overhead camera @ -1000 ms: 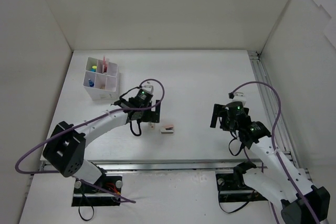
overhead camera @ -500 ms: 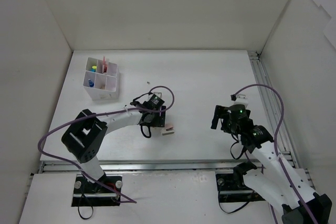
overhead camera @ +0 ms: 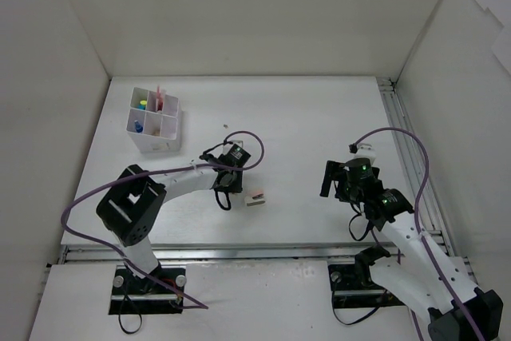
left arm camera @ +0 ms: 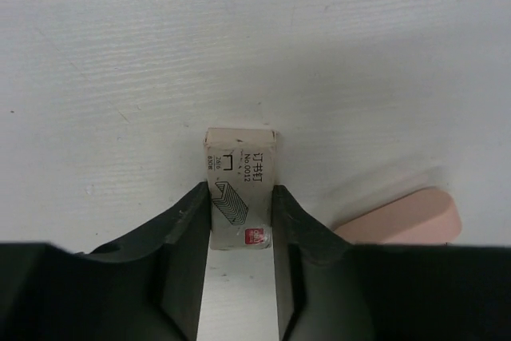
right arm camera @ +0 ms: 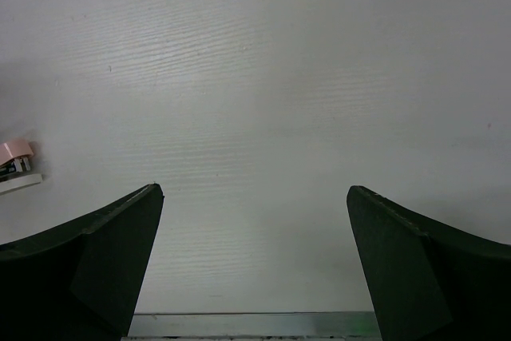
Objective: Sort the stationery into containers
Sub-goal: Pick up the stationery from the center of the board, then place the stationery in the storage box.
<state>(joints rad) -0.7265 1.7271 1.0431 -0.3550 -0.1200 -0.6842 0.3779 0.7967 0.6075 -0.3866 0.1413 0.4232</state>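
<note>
My left gripper [left arm camera: 241,189] is shut on a small beige printed staple box [left arm camera: 239,157] that lies on the table, one finger pressed against each long side. A small stapler with a pink top [left arm camera: 403,221] lies just to the right of it, apart from the fingers. Seen from above, the left gripper [overhead camera: 231,182] covers the box, and the pink and white stapler sits beside it. The white grid container [overhead camera: 156,146] stands at the far left and holds highlighters and pens. My right gripper [right arm camera: 254,189] hangs open over bare table, nothing between its fingers.
White walls enclose the table on three sides. A metal rail [overhead camera: 403,129] runs along the right edge. The right wrist view catches the pink and white stapler [right arm camera: 20,183] far off to its left. A purple cable [overhead camera: 247,145] loops over the left wrist.
The left gripper moved right and toward the near edge, came down over the beige box and closed on it. The right arm shifted only slightly.
</note>
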